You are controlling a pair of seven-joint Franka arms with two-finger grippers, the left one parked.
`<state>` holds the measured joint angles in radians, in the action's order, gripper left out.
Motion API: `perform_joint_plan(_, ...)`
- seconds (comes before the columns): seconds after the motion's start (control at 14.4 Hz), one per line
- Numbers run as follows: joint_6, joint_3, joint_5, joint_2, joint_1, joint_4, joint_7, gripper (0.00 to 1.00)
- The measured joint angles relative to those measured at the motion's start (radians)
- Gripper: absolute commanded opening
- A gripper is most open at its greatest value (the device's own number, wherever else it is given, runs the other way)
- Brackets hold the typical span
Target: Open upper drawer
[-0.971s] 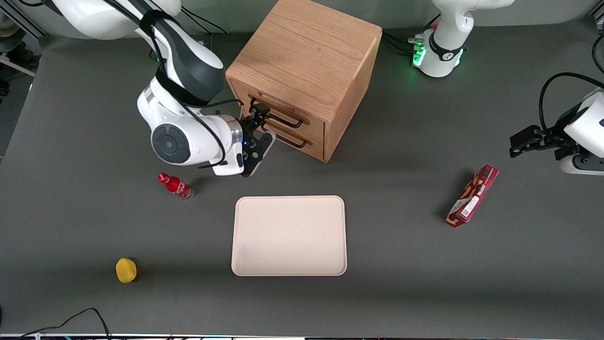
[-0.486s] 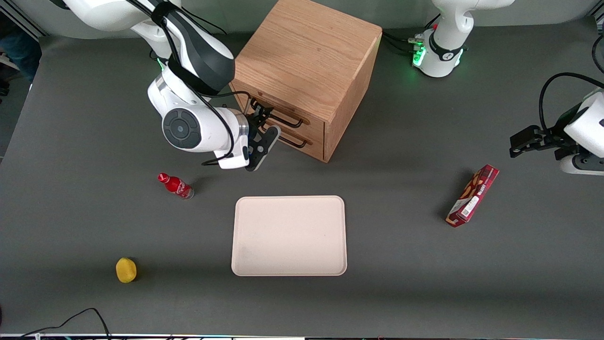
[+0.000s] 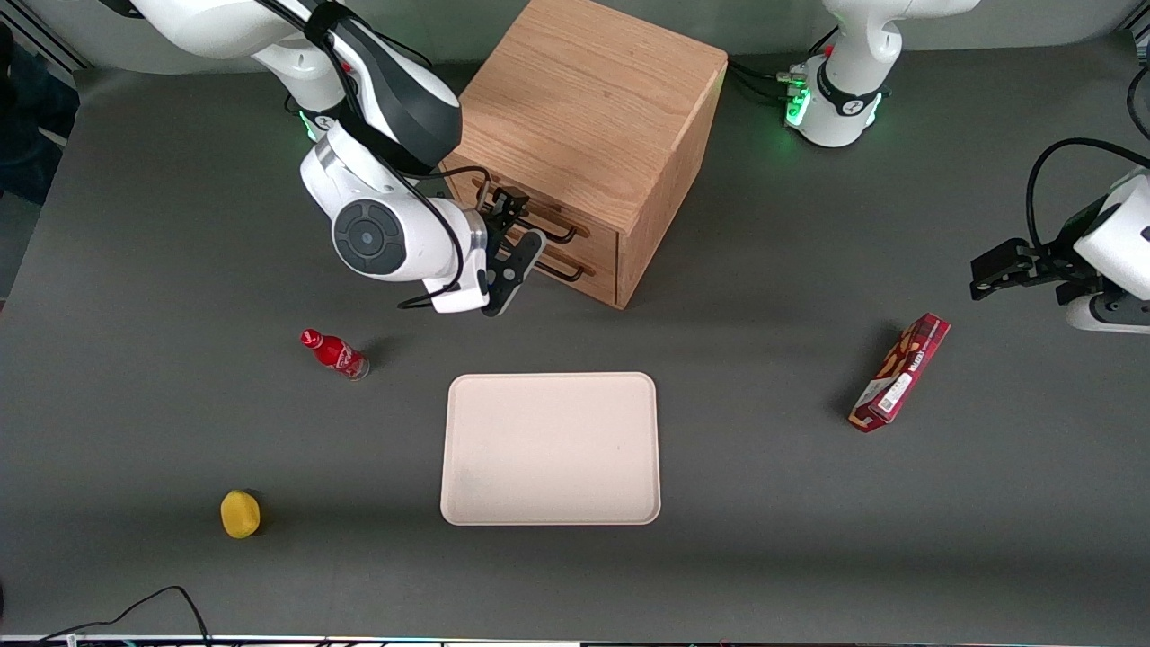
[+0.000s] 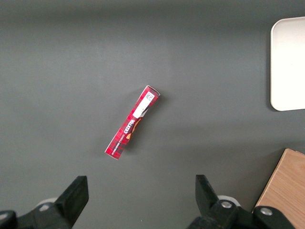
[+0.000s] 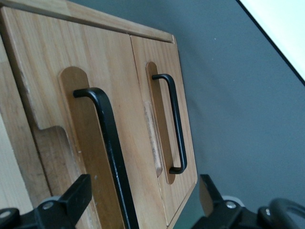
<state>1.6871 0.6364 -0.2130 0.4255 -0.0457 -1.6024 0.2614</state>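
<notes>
The light-oak cube cabinet (image 3: 584,99) stands at the back of the table. Its upper drawer (image 3: 595,232) looks shut, its thin black bar handle (image 3: 559,237) running across its front. The lower drawer (image 3: 597,270) sits below it with its own black handle. My gripper (image 3: 523,223) is open, right in front of the upper drawer. In the right wrist view the upper handle (image 5: 107,143) passes between the gripper's (image 5: 143,210) fingers (image 5: 76,198), close to one of them and not pinched. The lower handle (image 5: 176,124) lies beside it.
A cream tray (image 3: 550,447) lies nearer the front camera than the cabinet. A red bottle (image 3: 334,353) and a yellow object (image 3: 240,513) lie toward the working arm's end. A red box (image 3: 900,372) lies toward the parked arm's end, also in the left wrist view (image 4: 132,122).
My arm has moved toward the cabinet. The open gripper has slid along the drawer fronts and now straddles the upper handle. The drawers have not moved.
</notes>
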Motion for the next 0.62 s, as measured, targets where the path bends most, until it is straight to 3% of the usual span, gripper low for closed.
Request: perform_joint_plan(0.62,0.04,0.009,0.002,-0.01,0.0,-0.054,0.0,1.0)
